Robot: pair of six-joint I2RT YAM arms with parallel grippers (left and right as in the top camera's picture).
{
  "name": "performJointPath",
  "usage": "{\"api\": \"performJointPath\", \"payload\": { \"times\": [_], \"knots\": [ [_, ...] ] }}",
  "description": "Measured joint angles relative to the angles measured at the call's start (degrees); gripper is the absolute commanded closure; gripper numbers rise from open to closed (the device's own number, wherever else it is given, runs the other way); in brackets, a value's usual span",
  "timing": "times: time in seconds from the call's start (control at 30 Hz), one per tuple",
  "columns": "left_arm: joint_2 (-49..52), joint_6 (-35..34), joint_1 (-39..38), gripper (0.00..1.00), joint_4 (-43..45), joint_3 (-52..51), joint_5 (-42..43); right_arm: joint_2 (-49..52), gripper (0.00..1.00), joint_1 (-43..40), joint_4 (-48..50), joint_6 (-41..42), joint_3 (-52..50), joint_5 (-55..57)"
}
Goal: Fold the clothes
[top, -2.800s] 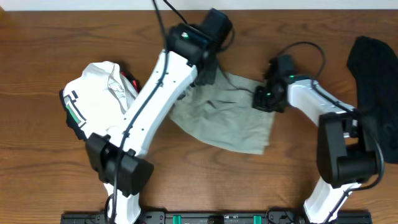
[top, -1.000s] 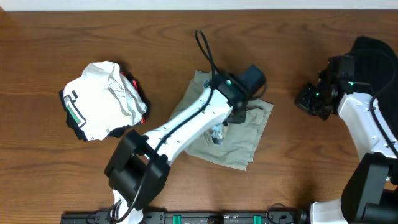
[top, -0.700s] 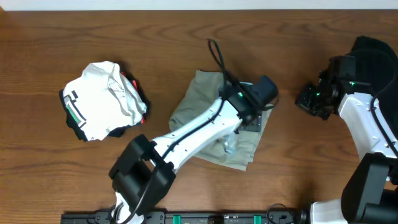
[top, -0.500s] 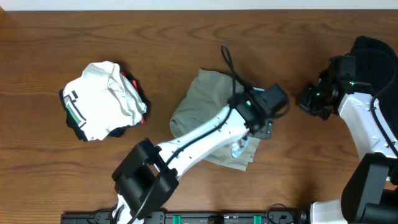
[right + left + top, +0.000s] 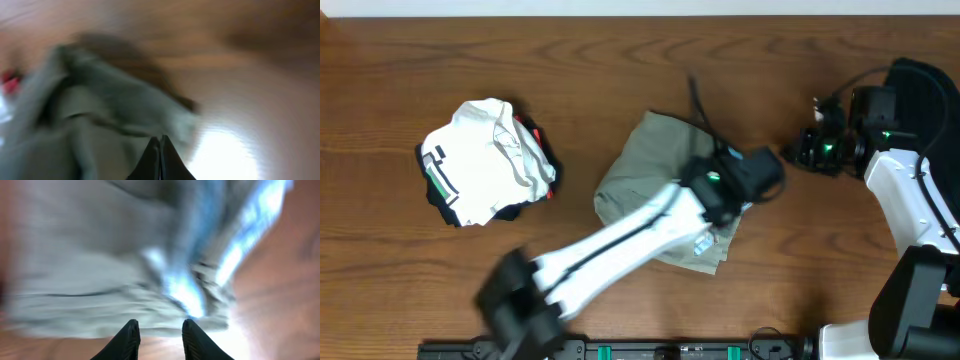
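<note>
The khaki shorts (image 5: 640,170) lie mid-way across the wooden table (image 5: 400,280) in a rumpled, folded bundle. A white striped garment (image 5: 485,155) is bunched well to the left, and a black garment (image 5: 920,90) is at the right edge. The left gripper (image 5: 159,339) hangs over the shorts' right edge, jaws apart and empty. The right gripper (image 5: 160,155), between the shorts and the black garment, has its jaws pressed together on nothing.

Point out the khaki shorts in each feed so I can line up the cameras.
Overhead: the khaki shorts lie bunched near the middle of the table.
Left wrist: blurred, the khaki shorts fill the upper and left of the frame.
Right wrist: blurred, the khaki shorts take up the left and lower part.
Shared landmark: the brown wooden table, seen at right in the left wrist view and at upper right in the right wrist view.
</note>
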Motion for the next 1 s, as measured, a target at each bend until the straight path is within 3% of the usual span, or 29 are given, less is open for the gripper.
{"api": "performJointPath", "payload": {
  "times": [0.17,0.3,0.5,0.6,0.73,0.87,1.0],
  "knots": [
    [-11.4,0.0,8.0,0.69,-0.5,2.6,-7.2,0.0,0.99,2.7,2.7,-5.9,0.0,-15.0],
    [-13.7,0.2,17.0,0.69,-1.0,3.2,-6.7,0.0,0.98,9.2,4.0,-7.6,0.0,-20.0],
    [-8.4,2.1,25.5,0.69,-1.0,-0.2,2.9,0.0,0.99,20.0,12.4,-6.7,0.0,-20.8],
    [-3.9,3.0,27.0,0.69,-0.9,-2.3,7.0,0.0,0.93,23.4,14.1,-3.4,0.0,-16.6],
    [1.6,3.9,27.3,0.74,-0.6,-5.1,10.6,0.0,0.87,24.7,17.8,-1.7,0.0,-14.2],
    [5.5,4.3,27.2,0.75,-0.3,-7.6,12.2,-0.5,0.72,24.7,20.1,-1.0,0.0,-13.8],
    [6.7,4.3,27.2,0.75,1.9,-9.7,12.6,-1.2,0.71,24.7,16.5,0.0,0.1,-10.6]
  ]
}}
